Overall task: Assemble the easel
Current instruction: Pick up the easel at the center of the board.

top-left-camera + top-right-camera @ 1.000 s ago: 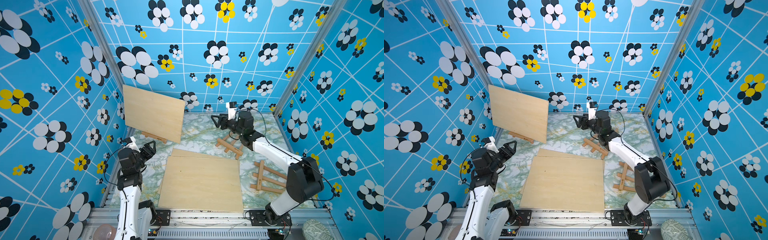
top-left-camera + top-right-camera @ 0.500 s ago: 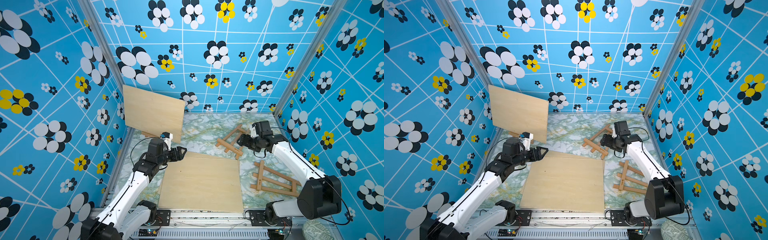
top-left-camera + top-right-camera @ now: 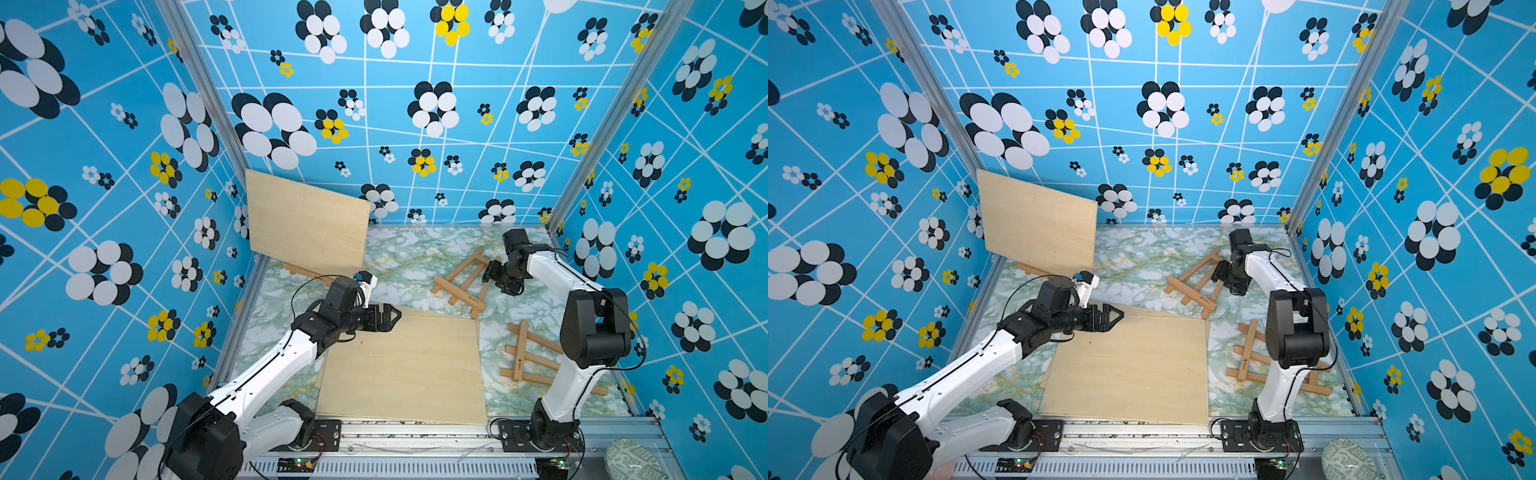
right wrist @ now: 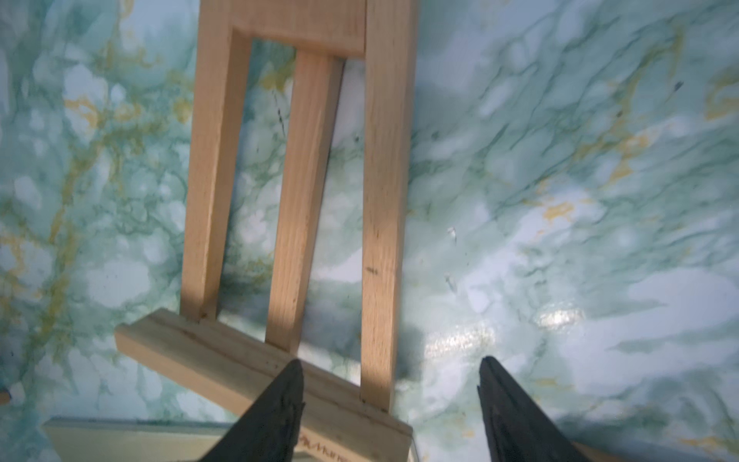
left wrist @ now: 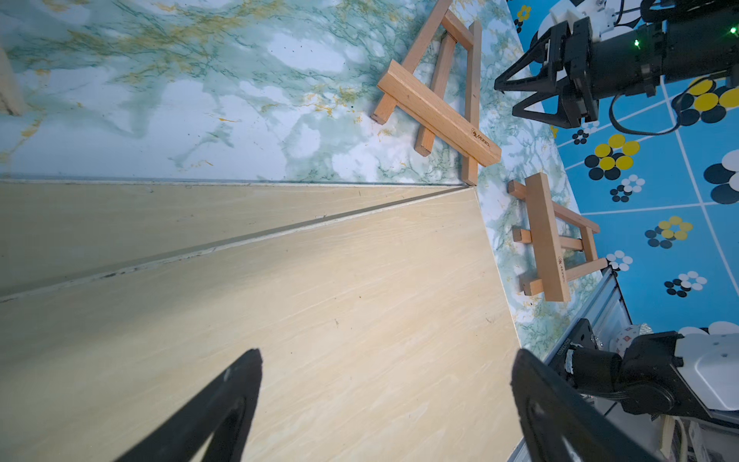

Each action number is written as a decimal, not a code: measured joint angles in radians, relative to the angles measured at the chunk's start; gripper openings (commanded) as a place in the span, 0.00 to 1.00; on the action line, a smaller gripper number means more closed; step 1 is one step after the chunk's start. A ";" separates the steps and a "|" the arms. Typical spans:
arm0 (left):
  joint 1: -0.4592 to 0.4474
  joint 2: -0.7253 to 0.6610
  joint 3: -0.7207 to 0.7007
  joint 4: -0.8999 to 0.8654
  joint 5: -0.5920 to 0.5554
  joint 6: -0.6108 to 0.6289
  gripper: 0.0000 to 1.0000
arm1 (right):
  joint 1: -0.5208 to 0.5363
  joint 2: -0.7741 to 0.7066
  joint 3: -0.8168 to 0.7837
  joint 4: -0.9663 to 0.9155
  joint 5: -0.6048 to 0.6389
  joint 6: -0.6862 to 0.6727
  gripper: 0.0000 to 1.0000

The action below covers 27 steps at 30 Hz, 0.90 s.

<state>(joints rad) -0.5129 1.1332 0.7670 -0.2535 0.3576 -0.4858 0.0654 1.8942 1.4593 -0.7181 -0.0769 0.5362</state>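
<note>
— Nearest the rail, why do the two boards (image 3: 399, 365) lie stacked flat?

— They look like spare panels waiting their turn; the lower one shows only as a sliver along the far edge. The left gripper (image 3: 392, 318) hovers over their far left corner, jaws spread wide with nothing between them. It is probably lining up on the upper sheet's edge.

— And the near easel (image 3: 528, 357)?

— It lies flat on the table (image 3: 407, 249) by the right arm's base. Its long axis runs across toward the right wall, and the arm partly hides it.

— Further on?

— The middle easel (image 3: 461, 282) also lies flat. Its ledge end is toward the boards, with one foot just at their corner. Its top points away to the far right, so its long axis runs diagonally. The right gripper (image 3: 494, 278) sits just beside its outer rail, jaws apart and empty. In the wrist view that rail lies between the fingertips, so a pinch there, to raise the frame, seems the plan.

— At the back?

— What looks like a finished pair stands in the far left corner. The standing board (image 3: 305, 226) rests on the upright easel (image 3: 303, 272), tilted back.
</note>
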 measured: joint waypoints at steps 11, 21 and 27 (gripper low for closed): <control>0.000 -0.009 0.001 -0.040 -0.038 0.000 0.99 | -0.031 0.163 0.140 -0.005 -0.011 0.003 0.60; 0.000 -0.009 0.001 -0.039 -0.052 -0.001 0.99 | -0.031 0.222 0.174 0.005 -0.019 -0.001 0.48; 0.000 -0.010 -0.006 -0.039 -0.067 -0.005 0.99 | -0.031 0.271 0.206 -0.006 -0.018 -0.001 0.47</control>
<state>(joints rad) -0.5133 1.1233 0.7605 -0.2920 0.2909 -0.4904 0.0341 2.1651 1.6657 -0.7242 -0.0944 0.5354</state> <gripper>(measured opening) 0.990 0.476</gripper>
